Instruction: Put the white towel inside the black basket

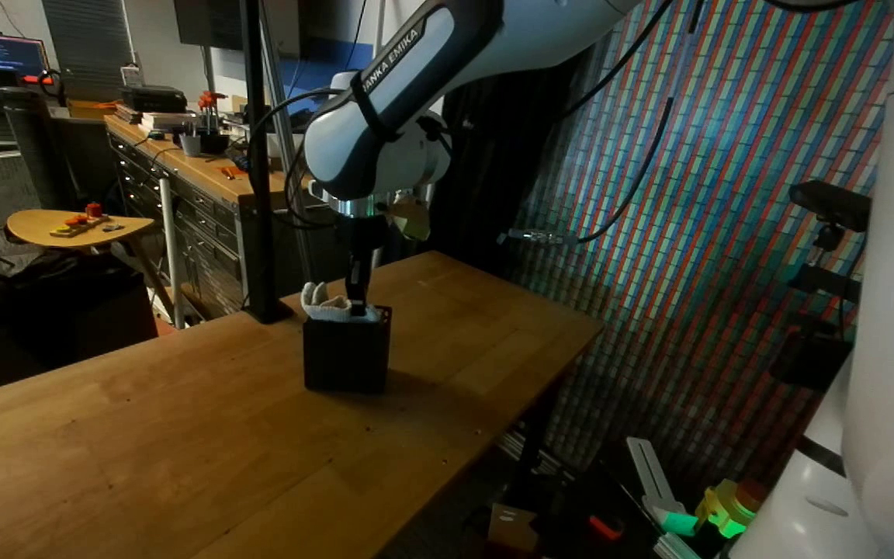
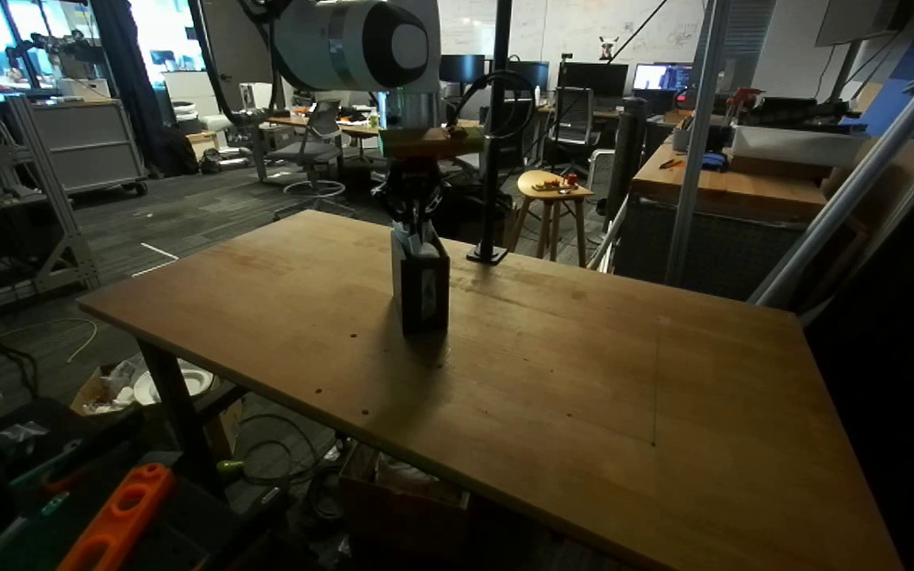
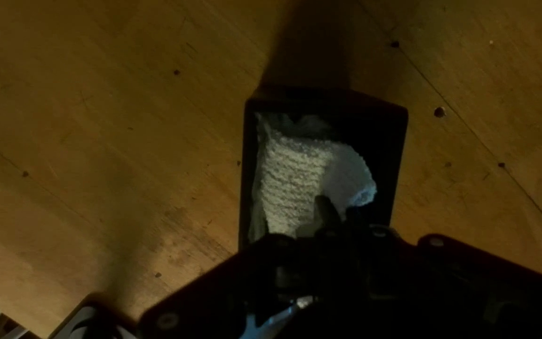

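Observation:
The black basket (image 1: 346, 357) stands upright on the wooden table; it also shows in an exterior view (image 2: 425, 293) and in the wrist view (image 3: 391, 155). The white towel (image 1: 327, 309) sits bunched in its mouth, with folds rising above the rim in an exterior view. In the wrist view, the towel (image 3: 292, 179) fills much of the opening, with a dark gap at the right. My gripper (image 1: 358, 309) points straight down into the basket's mouth. Its fingers (image 3: 339, 214) are close together with a fold of towel pinched between them. The towel's lower part is hidden inside the basket.
The wooden table (image 2: 624, 381) extends around the basket. A black post (image 2: 493, 159) stands at the table's edge close behind the basket. A wooden workbench (image 1: 206, 171) and a small stool (image 1: 78, 225) stand beyond the table.

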You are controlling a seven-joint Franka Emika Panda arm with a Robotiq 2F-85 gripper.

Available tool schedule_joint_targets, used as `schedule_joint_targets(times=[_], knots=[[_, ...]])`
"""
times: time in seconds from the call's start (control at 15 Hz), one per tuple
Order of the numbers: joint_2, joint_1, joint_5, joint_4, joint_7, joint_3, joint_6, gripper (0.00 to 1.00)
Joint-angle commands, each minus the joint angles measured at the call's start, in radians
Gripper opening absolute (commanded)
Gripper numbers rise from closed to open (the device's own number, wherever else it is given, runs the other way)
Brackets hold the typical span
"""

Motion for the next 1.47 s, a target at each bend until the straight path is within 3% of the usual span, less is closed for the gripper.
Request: schedule_joint_targets(times=[0.0, 0.53, 1.4], knots=[[0.002, 0.024, -0.032, 0.026, 0.083, 0.001, -0.048, 0.04], [0.008, 0.054, -0.083, 0.057, 0.388, -0.007, -0.16, 0.03], [0.015, 0.062, -0.047, 0.083, 0.755, -0.021, -0.152, 0.03]])
